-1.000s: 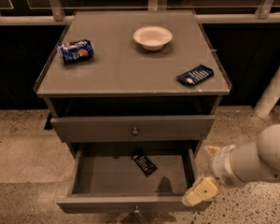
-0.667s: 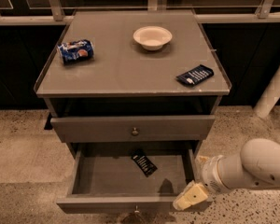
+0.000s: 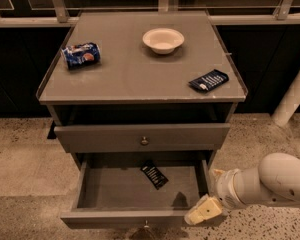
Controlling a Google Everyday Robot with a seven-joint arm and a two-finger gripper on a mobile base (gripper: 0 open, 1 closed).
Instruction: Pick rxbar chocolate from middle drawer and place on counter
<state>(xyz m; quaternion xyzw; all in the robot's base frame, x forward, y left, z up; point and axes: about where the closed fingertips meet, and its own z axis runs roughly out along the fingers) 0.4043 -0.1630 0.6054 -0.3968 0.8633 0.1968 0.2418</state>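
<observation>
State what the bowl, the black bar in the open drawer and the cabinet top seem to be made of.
The bowl: likely ceramic or plastic; cream, smooth, soft sheen. The rxbar chocolate: thin plastic-film wrapper, black with white print. The counter: matte grey, probably painted metal or laminate; flat with a raised rim. The end effector sits at the middle drawer's front right corner.

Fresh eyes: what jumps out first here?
The middle drawer stands open with the rxbar chocolate lying near its back. The gripper is at the drawer's front right corner. On the counter: a white bowl, a blue can on its side left, a dark blue packet right.
</observation>
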